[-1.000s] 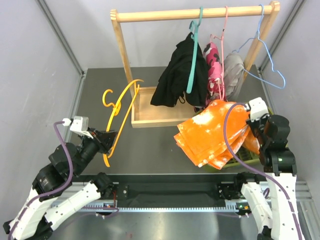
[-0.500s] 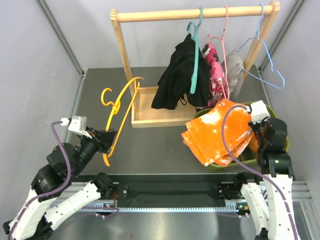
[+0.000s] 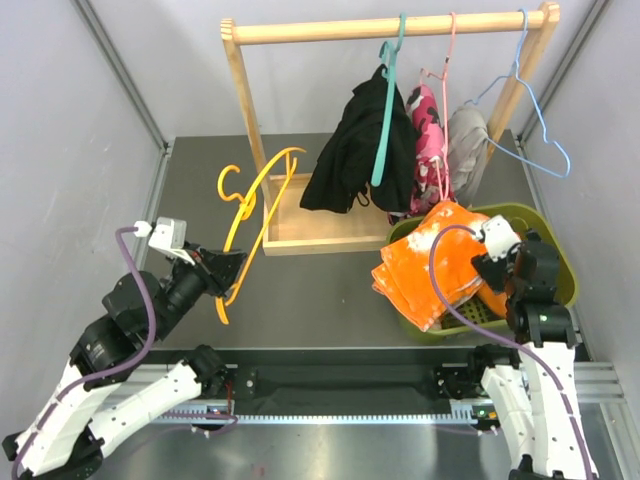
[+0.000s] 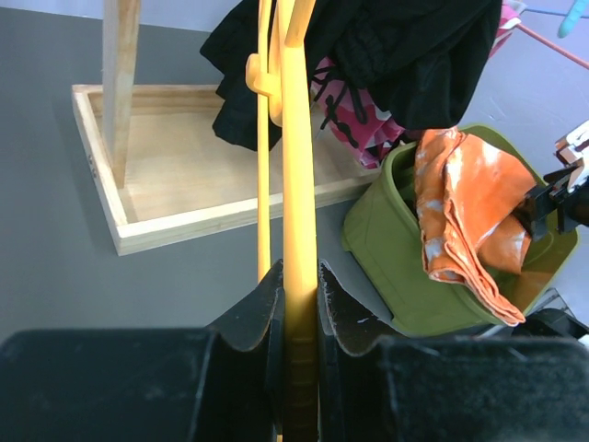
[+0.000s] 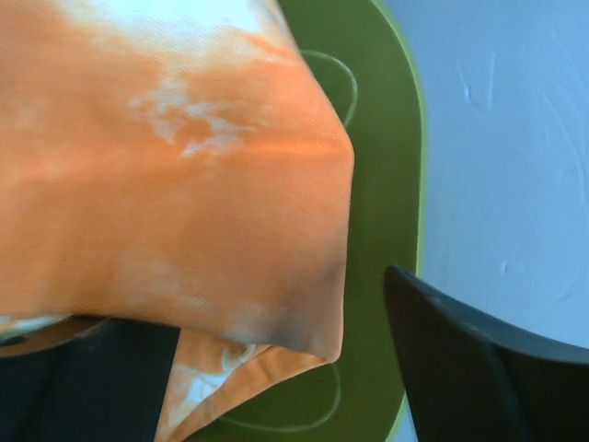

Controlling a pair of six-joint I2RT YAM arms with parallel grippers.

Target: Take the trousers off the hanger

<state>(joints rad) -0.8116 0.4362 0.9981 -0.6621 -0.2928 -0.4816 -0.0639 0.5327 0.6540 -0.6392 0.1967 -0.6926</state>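
Observation:
The orange trousers (image 3: pixel 430 265) lie folded in the green basket (image 3: pixel 555 255), part hanging over its near-left rim. My right gripper (image 3: pixel 492 272) hovers over them, open; in the right wrist view the orange trousers (image 5: pixel 175 175) drape over one finger while the other finger (image 5: pixel 469 359) stands well apart. My left gripper (image 3: pixel 232 272) is shut on the bare yellow hanger (image 3: pixel 250 205), seen clamped between the jaws as the yellow hanger (image 4: pixel 299 166). The black trousers (image 3: pixel 350 160), pink camouflage trousers (image 3: pixel 430 135) and grey trousers (image 3: pixel 465 145) hang on the rail.
The wooden rack (image 3: pixel 390 28) stands at the back on its tray base (image 3: pixel 310 225). A teal hanger (image 3: pixel 385 120), a pink hanger (image 3: pixel 445 90) and a blue hanger (image 3: pixel 535 130) hang from the rail. Grey walls close in on both sides.
My right arm has lowered the orange trousers into the green basket and its jaws have opened. My left arm has carried the yellow hanger a little forward and to the right.

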